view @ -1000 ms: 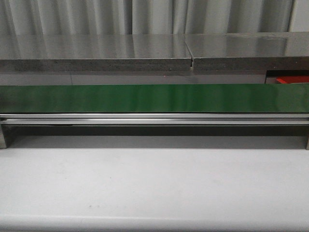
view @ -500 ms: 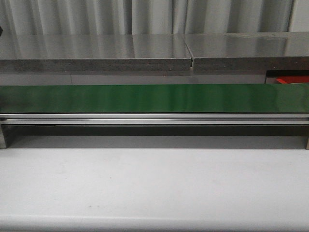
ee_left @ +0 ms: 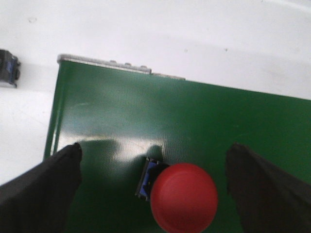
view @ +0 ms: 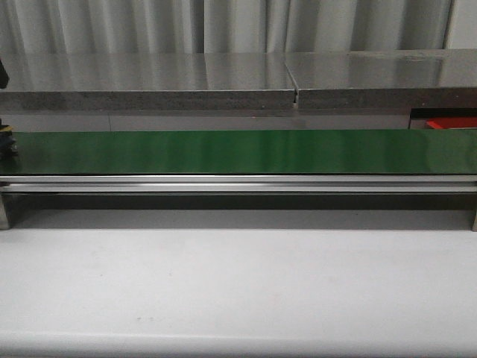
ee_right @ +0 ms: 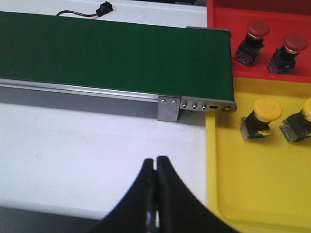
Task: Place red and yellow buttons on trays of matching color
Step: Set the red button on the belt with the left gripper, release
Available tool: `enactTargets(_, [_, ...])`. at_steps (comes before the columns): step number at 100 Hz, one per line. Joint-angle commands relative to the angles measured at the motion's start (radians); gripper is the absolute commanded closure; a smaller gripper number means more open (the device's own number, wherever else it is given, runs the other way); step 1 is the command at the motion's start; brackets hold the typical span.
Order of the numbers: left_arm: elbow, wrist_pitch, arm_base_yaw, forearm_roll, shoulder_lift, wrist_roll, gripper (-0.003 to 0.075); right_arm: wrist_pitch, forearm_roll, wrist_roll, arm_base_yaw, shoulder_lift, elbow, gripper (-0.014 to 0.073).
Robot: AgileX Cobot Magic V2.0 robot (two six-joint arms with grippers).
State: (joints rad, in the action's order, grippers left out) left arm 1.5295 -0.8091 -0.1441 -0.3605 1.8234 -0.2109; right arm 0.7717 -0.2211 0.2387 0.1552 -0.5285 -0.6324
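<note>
Spanning the front view from edge to edge, the long green conveyor belt (view: 238, 152) sits on an aluminium frame above the pale grey worktop (view: 238, 283). At the belt's right end, the right wrist view shows a flat yellow plastic tray (ee_right: 243, 184) just beside the frame, with a red plastic tray (ee_right: 228, 29) adjoining it on the far side.

The yellow tray holds two yellow mushroom-head buttons: one (ee_right: 261, 116) near the belt end and a second (ee_right: 300, 121) cut off by the picture edge. The red tray holds two red mushroom-head buttons (ee_right: 252, 36) (ee_right: 286, 51), lying side by side and apart.

In the left wrist view, a further red mushroom-head button with a dark blue base (ee_left: 182, 196) lies on the belt near its left end. The left gripper (ee_left: 155, 189) straddles this button with its black fingers (ee_left: 43, 189) spread wide, one on each side and neither touching it.

The right gripper (ee_right: 156, 194) hangs over the worktop in front of the belt, near the yellow tray, with its black fingers (ee_right: 141, 199) pressed together and holding nothing.

A small black connector on a thin cable (ee_right: 103, 8) lies on the worktop beyond the belt.
</note>
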Motion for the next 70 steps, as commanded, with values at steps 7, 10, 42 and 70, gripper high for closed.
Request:
enactTargets(7, [0.075, 0.066, -0.025, 0.016, -0.096, -0.007, 0.0132, -0.062, -0.005, 0.008, 0.0, -0.001, -0.025, 0.0711])
enactTargets(10, [0.092, 0.061, -0.033, 0.028, -0.096, -0.007, 0.0132, -0.062, -0.005, 0.008, 0.0, -0.001, -0.025, 0.0711])
enactTargets(42, [0.123, 0.038, -0.209, 0.094, -0.075, -0.007, 0.0132, -0.062, -0.005, 0.008, 0.0, -0.001, -0.025, 0.0711])
enactTargets(70, [0.123, 0.064, -0.308, 0.079, 0.041, 0.001, 0.0132, -0.062, -0.005, 0.008, 0.0, -0.001, -0.025, 0.0711])
